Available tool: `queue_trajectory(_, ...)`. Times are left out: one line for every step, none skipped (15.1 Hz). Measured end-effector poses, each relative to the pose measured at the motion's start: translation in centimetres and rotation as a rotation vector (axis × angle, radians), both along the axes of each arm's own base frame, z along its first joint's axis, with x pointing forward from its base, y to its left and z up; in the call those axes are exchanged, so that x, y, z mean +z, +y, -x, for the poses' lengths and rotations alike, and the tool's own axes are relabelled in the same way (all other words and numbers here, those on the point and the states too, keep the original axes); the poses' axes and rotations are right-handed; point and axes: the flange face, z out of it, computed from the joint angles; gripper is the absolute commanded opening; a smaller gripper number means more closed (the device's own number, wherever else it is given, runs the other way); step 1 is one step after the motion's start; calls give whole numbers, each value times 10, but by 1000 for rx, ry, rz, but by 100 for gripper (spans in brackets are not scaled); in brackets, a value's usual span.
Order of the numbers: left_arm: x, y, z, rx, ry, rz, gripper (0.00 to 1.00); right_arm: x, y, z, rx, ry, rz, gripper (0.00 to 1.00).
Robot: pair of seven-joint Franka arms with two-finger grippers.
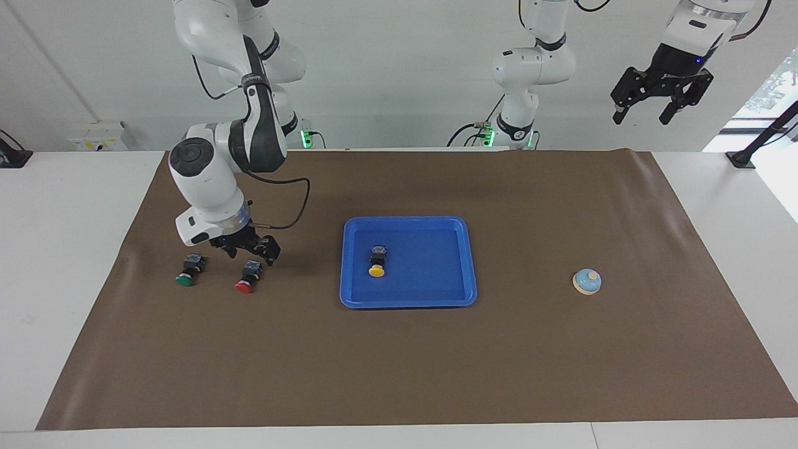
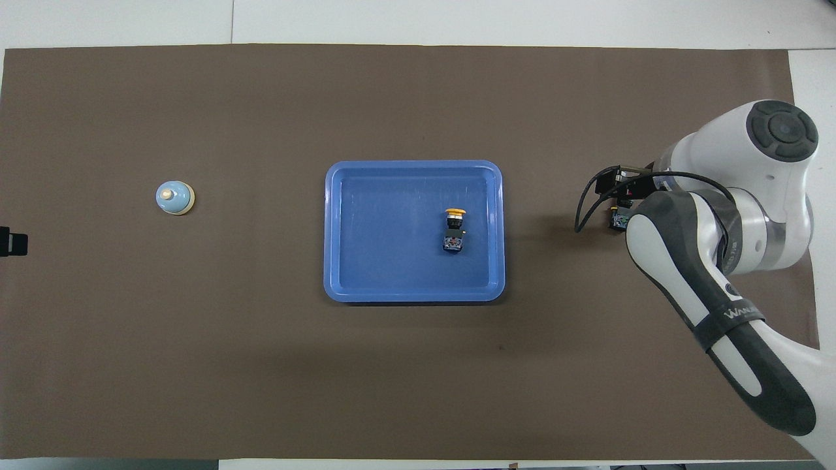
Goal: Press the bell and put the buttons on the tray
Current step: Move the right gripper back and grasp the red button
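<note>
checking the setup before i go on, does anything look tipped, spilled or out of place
Nothing is spilled or broken. All three black-bodied push buttons lie on their sides: the yellow-capped one in the bright blue plastic tray, the green-capped one and the red-capped one on the brown mat under the right gripper.

Glossy blue plastic tray (image 1: 408,300), matt brown paper-like table cover (image 1: 399,368), smooth white glossy arm shells (image 1: 206,181)

Robotics lab: two white arms (image 1: 218,168), brown-matted table (image 1: 399,362).
</note>
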Motion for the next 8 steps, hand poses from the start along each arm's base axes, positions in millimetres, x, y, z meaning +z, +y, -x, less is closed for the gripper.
queue_trajectory(0, 0, 0, 0, 0, 0, 100, -9, -8, 3, 6, -13, -1, 100)
queue_trajectory(0, 0, 0, 0, 0, 0, 100, -18, -14, 6, 11, -26, -1, 100)
queue_trajectory(0, 0, 0, 0, 0, 0, 100, -25, -18, 9, 15, -35, -1, 100)
queue_trajectory(0, 0, 0, 0, 0, 0, 100, -30, -19, 11, 17, -42, -1, 100)
queue_trajectory(0, 0, 0, 0, 0, 0, 100, -34, -19, 11, 18, -49, -2, 100)
queue_trajectory(0, 0, 0, 0, 0, 0, 100, -37, -18, 11, 19, -57, -2, 100)
queue_trajectory(0, 0, 0, 0, 0, 0, 100, -40, -18, 10, 20, -64, -3, 100)
queue_trajectory(0, 0, 0, 0, 0, 0, 100, -43, -17, 9, 21, -67, -3, 100)
